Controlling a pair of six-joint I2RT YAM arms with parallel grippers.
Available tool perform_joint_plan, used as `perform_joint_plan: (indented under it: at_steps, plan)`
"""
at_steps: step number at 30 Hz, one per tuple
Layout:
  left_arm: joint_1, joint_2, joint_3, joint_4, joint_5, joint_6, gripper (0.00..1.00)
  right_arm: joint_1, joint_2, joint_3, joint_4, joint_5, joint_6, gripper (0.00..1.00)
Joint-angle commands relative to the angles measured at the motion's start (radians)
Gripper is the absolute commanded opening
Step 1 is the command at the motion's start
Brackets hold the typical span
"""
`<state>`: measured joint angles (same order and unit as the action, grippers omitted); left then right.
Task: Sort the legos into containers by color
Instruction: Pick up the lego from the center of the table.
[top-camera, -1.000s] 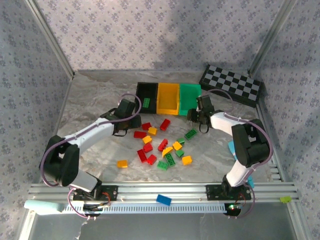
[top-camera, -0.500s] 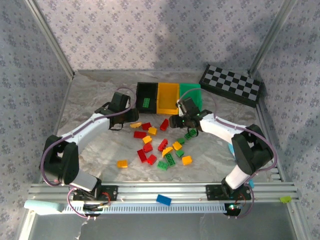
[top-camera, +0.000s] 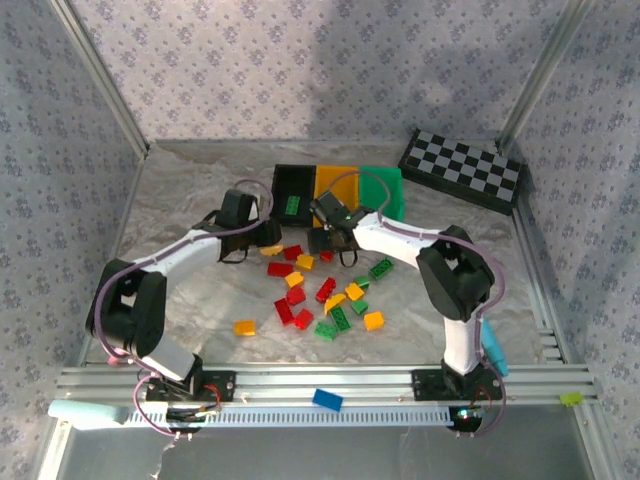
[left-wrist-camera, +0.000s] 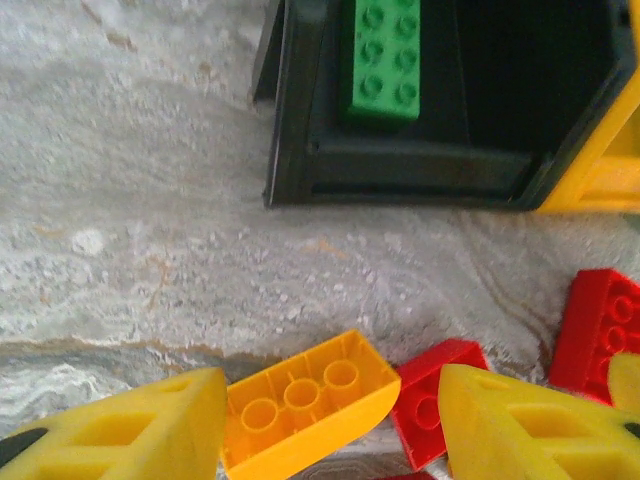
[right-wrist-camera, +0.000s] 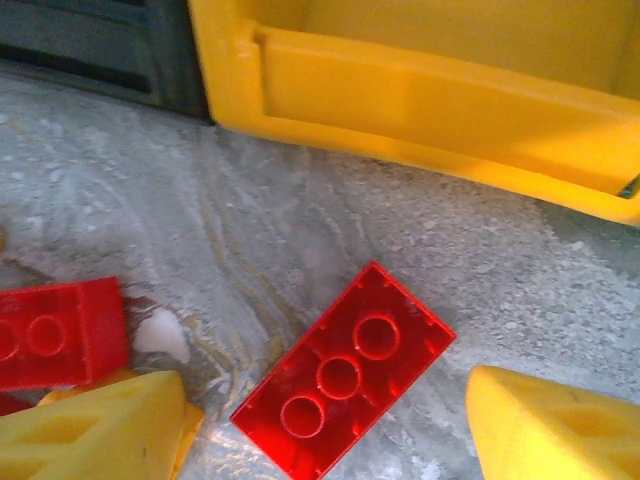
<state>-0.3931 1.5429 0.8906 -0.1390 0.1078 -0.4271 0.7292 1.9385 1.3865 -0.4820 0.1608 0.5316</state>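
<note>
Right arm looks like the one about to grab. The right fingers (right-wrist-camera: 100, 430) are spread wide apart with nothing in them, and a red brick (right-wrist-camera: 345, 375) sits on the table (right-wrist-camera: 300, 200) in the gap, hollow side up. The catch is that its long axis runs diagonally, near-left to far-right, so it's skewed against the line the fingers would close along. I'd guess the wrist wants a bit of twist first, otherwise they'd pinch it corner to corner. The yellow bin (right-wrist-camera: 420, 100) is just beyond it, which isn't red's home.

The left fingers (left-wrist-camera: 110, 430) are also apart and empty, straddling an orange brick (left-wrist-camera: 310, 410), also hollow side up. That one lies almost finger to finger along its length, one end meeting the outline of the left-hand finger in this view, with another red brick (left-wrist-camera: 435, 400) touching its other end. Hard to say from this angle whether the finger actually touches it. Straight ahead is the black bin (left-wrist-camera: 400, 170) with a green brick (left-wrist-camera: 385, 60) inside.

Both arms are still above their bricks, so both need to reach down.
</note>
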Motion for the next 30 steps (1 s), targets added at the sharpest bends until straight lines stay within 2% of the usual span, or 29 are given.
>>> perform_joint_plan:
  at_steps: [1, 9, 12, 16, 18, 24, 30]
  plan:
    - [0.003, -0.048, -0.056, 0.094, 0.044, 0.019, 0.58, -0.002, 0.042, 0.063, -0.141, 0.102, 0.055, 0.74]
    - [0.003, -0.056, -0.086, 0.108, 0.070, 0.009, 0.58, 0.039, 0.161, 0.168, -0.193, 0.063, 0.089, 0.64]
    - [0.004, -0.056, -0.103, 0.118, 0.072, 0.006, 0.58, 0.032, 0.184, 0.173, -0.166, 0.013, 0.122, 0.51]
    - [0.006, -0.054, -0.090, 0.098, 0.068, 0.011, 0.58, 0.039, 0.179, 0.199, -0.193, 0.055, 0.110, 0.35]
    - [0.005, -0.065, -0.096, 0.100, 0.067, 0.011, 0.58, 0.041, 0.162, 0.203, -0.205, 0.084, 0.105, 0.32]
    - [0.005, -0.094, -0.109, 0.105, 0.061, 0.011, 0.58, 0.033, 0.087, 0.211, -0.181, 0.096, 0.027, 0.30]
    - [0.005, -0.070, -0.103, 0.105, 0.057, 0.008, 0.58, -0.021, 0.113, 0.369, -0.211, 0.081, -0.046, 0.31]
